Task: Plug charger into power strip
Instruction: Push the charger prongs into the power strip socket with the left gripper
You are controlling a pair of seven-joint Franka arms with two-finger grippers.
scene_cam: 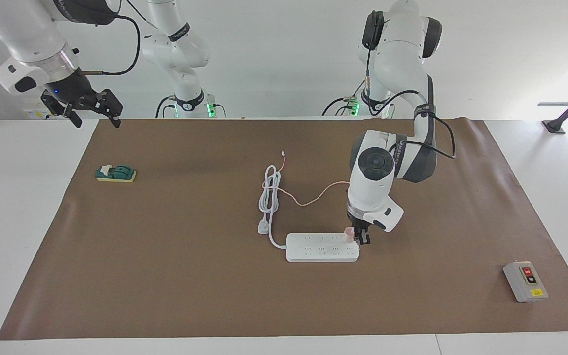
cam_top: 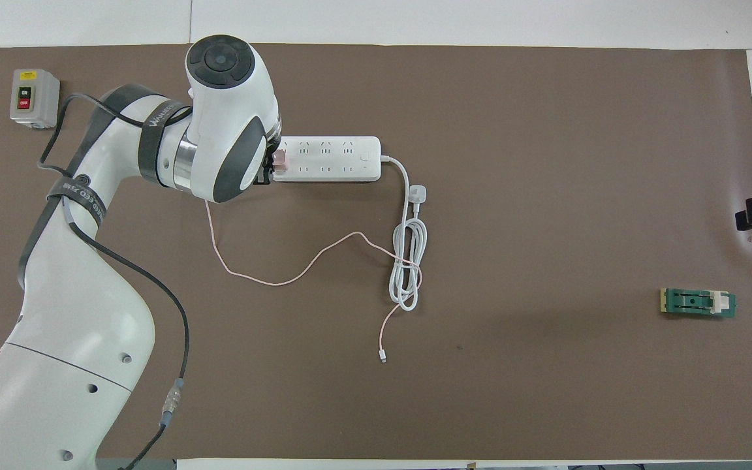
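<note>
The white power strip (scene_cam: 321, 248) lies mid-table; it also shows in the overhead view (cam_top: 330, 160). The pale pink charger (scene_cam: 348, 234) stands upright on the strip's end toward the left arm, also seen from overhead (cam_top: 279, 158). Its thin pink cable (scene_cam: 313, 199) trails toward the robots across the coiled white cord (scene_cam: 270, 192). My left gripper (scene_cam: 362, 239) is down at that end of the strip, right beside the charger; the arm hides only part of it from overhead. My right gripper (scene_cam: 94, 112) is open and waits high over the table edge at the right arm's end.
A grey box with red and black buttons (scene_cam: 525, 281) sits toward the left arm's end, farther from the robots. A green and yellow block (scene_cam: 115, 173) lies toward the right arm's end. The strip's white round-headed plug (scene_cam: 263, 227) rests beside the strip.
</note>
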